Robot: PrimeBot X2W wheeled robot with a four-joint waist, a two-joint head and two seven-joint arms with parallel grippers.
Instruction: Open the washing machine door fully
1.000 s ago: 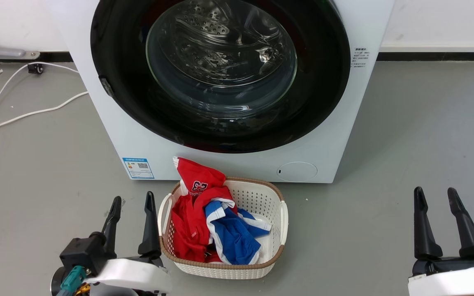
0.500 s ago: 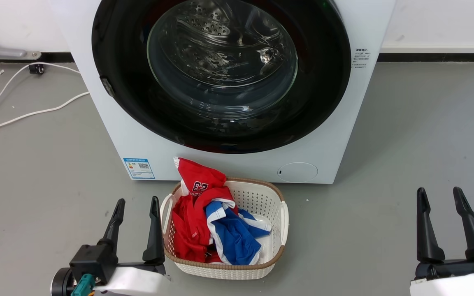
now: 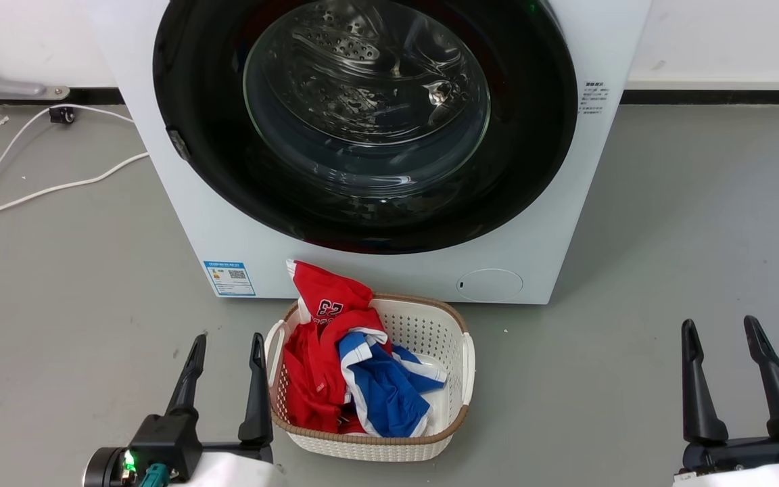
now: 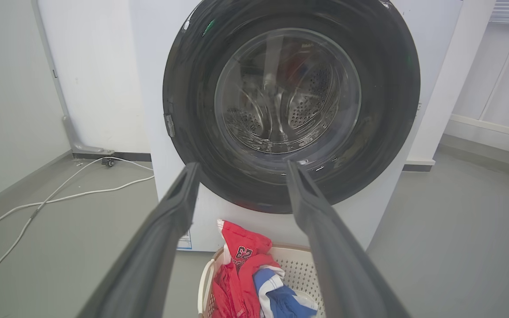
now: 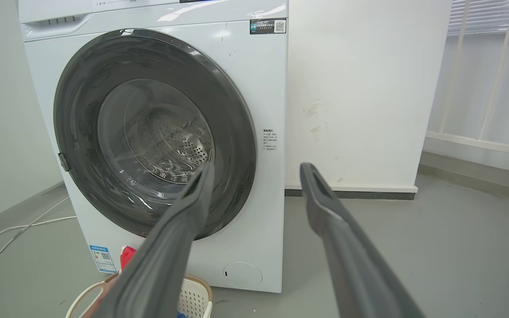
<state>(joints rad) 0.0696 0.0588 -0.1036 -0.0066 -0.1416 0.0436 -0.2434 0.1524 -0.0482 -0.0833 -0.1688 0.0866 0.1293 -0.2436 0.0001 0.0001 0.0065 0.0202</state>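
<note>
Above shut washing machine door (image 5: 155,137), right wrist view catches drawer (image 5: 55,20); left gripper (image 3: 228,338), right gripper (image 3: 718,322) spread.

A white basket (image 3: 465,358) sits on the grey floor (image 3: 687,223). Inside it, a red jersey (image 3: 312,358) lies at nine o'clock and blue cloth (image 3: 386,396) at centre. From the basket, a white cable (image 3: 58,187) trails at ten o'clock.

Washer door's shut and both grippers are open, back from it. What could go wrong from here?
The basket sits on the floor right below the door, so the left gripper could knock it reaching in. The glossy rim shows just a small tab at its left edge, so a grip may slip.
</note>
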